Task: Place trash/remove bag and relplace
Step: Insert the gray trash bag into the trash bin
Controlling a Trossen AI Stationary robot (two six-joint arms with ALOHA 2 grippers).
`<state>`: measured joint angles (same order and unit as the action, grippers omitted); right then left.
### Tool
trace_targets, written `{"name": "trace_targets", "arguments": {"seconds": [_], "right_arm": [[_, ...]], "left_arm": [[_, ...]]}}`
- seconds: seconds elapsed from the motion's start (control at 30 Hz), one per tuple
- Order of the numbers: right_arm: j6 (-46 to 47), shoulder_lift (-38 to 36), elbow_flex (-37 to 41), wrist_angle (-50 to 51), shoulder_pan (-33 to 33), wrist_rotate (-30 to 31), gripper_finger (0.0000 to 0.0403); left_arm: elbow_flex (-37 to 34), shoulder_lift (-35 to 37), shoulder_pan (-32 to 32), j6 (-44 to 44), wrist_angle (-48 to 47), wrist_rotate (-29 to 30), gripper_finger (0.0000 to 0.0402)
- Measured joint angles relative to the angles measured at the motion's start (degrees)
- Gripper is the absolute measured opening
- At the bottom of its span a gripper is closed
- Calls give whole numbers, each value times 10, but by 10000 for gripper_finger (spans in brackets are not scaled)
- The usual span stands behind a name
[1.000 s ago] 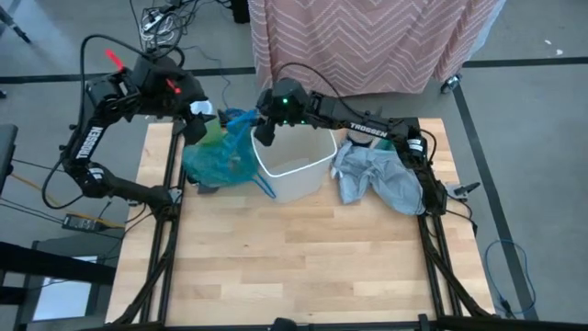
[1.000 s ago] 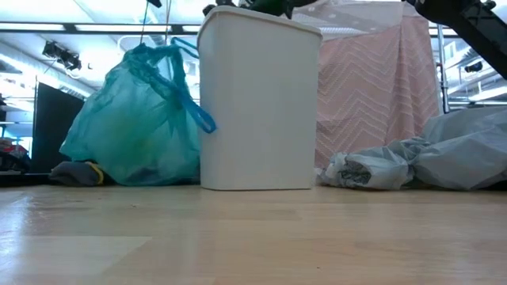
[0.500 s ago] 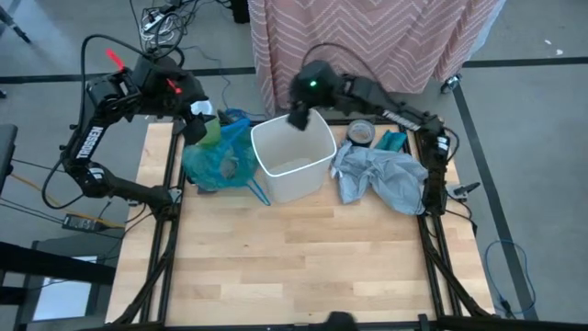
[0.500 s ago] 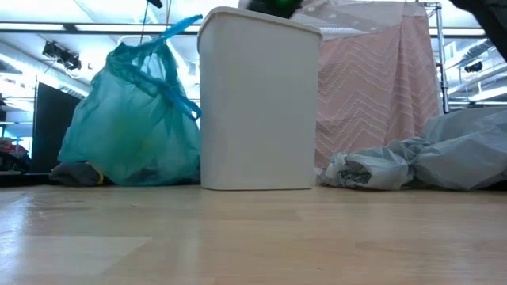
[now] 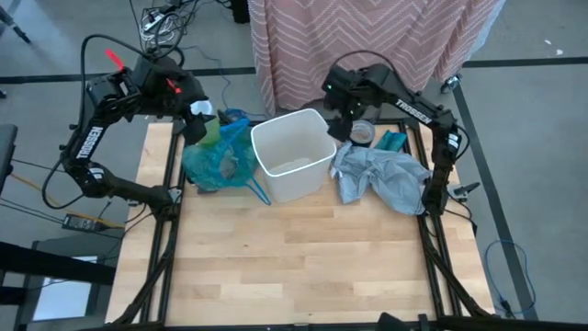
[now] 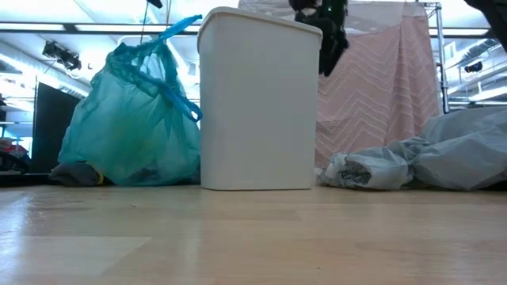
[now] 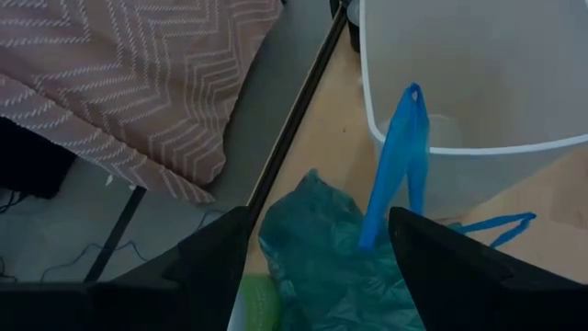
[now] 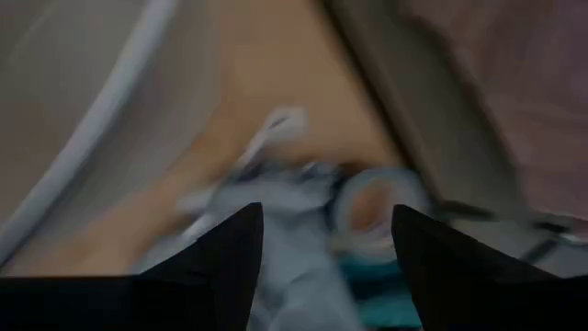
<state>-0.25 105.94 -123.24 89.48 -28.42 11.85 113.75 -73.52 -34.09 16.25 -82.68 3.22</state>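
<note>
Left gripper (image 5: 197,124) spread, empty, poised just above the filled teal bag (image 5: 219,158), which sits touching the white bin (image 5: 292,154) on its left side. Right gripper (image 5: 342,118) spread, empty, up beyond the bin's far right corner, well apart from the bag.

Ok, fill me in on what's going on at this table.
The teal bag sits full on the table beside the white bin, which has no liner. The left gripper hangs over the bag with open jaws, holding nothing. The right gripper, also open and empty, is behind the bin, near the grey plastic bag.
</note>
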Motion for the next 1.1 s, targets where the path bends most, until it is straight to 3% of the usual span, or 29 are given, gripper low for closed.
{"name": "trace_targets", "arguments": {"seconds": [0.3,0.47,0.63,0.77,0.87,1.0,1.1], "right_arm": [[-76,-19,126,2,-35,-53,220],[-45,-31,184,-53,-88,-154,212],[16,-36,184,-115,-110,-248,205],[10,-55,154,-126,-101,-271,200],[5,-61,132,-128,-85,-250,196],[-83,-74,117,-105,-68,-84,190],[-147,-63,126,-94,-74,-59,190]], "left_arm": [[0,0,0,-2,-14,1,275],[-11,1,0,-2,-22,2,275],[-34,1,0,-2,-24,4,275],[-45,1,0,-2,-23,6,275],[-53,0,0,-2,-20,6,275],[-53,0,0,-2,-19,9,275],[-53,1,0,-1,-19,9,275]]}}
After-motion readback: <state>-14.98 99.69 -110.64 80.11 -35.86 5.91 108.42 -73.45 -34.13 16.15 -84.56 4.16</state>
